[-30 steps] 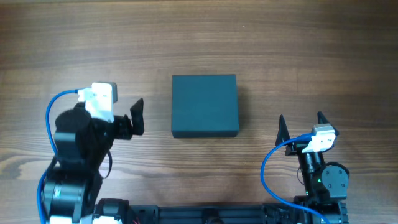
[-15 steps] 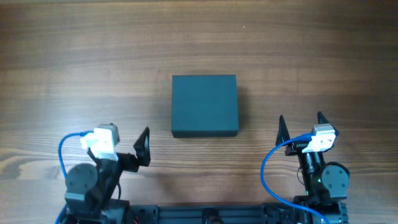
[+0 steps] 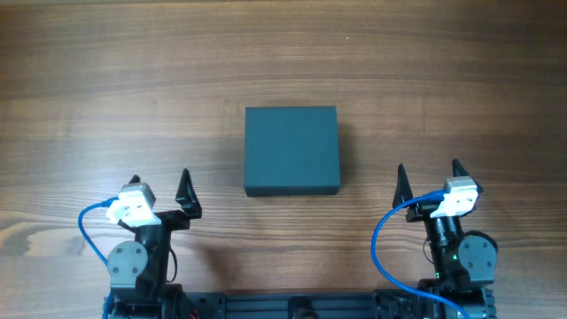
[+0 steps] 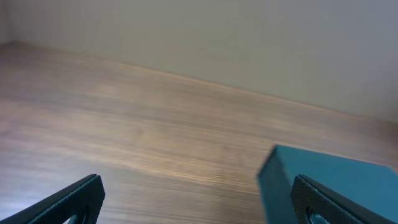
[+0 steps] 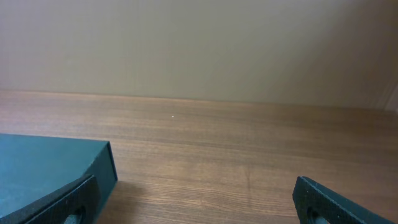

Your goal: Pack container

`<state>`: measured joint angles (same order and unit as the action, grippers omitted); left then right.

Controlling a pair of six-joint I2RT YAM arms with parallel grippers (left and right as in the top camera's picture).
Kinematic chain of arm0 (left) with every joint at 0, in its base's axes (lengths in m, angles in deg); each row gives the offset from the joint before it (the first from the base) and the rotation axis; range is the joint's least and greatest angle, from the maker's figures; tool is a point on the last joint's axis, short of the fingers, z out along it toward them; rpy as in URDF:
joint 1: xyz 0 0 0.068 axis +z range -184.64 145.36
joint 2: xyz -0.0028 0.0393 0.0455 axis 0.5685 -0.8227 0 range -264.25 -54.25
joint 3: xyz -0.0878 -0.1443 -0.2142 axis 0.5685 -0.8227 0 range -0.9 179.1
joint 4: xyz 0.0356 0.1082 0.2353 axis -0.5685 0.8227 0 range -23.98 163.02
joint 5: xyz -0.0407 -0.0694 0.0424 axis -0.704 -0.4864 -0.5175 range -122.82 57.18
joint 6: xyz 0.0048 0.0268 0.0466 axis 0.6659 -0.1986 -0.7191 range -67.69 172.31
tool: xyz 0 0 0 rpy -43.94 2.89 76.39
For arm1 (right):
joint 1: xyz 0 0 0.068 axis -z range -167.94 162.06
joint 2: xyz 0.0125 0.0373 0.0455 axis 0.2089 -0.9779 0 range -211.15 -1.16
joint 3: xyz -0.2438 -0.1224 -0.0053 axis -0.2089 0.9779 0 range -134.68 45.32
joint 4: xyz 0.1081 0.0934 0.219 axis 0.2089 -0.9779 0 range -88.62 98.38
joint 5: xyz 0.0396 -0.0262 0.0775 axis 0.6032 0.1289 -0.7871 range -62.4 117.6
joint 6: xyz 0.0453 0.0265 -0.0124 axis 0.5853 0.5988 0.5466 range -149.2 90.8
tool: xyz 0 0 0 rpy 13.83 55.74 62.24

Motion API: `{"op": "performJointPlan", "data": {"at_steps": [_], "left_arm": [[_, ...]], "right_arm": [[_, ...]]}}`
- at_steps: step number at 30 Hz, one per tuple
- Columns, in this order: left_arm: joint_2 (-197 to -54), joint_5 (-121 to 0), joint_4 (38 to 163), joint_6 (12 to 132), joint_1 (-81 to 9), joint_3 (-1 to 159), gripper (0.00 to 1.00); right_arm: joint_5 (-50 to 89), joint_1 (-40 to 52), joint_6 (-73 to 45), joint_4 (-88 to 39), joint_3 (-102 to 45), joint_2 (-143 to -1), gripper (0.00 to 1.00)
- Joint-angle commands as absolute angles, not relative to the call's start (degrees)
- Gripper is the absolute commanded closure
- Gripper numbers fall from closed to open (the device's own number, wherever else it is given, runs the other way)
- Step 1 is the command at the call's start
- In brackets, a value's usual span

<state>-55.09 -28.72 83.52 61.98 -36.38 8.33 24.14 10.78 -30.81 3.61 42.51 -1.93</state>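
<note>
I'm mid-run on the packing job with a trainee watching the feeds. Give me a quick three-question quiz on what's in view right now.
1. True or false: neither the left pincer nor the right pincer touches the container.
2. Pick one. On the table, the container lies: A. between the two arms, farther out than both pincers; B. directly under the right pincer; C. at the table's left edge.
3. Fill in: both pincers stand ____, with nothing between their jaws.

Key: 1 true; 2 A; 3 open.
</note>
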Motion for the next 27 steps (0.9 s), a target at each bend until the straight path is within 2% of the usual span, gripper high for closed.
{"op": "performJointPlan", "data": {"at_steps": [1,15,27], "left_arm": [[-54.43,-25.64,82.99,59.7,-34.63,6.67,0.0],[-54.43,-31.78,83.14,58.41,-34.46,4.29,0.0],[-54.43,-49.83,83.14,44.99,-34.46,4.36,0.0]], "right_arm": [[23.24,10.98,-30.35,3.76,42.88,-1.3,0.0],[23.24,10.95,-30.35,3.76,42.88,-1.3,0.0],[23.24,10.95,-30.33,3.76,42.88,-1.3,0.0]]}}
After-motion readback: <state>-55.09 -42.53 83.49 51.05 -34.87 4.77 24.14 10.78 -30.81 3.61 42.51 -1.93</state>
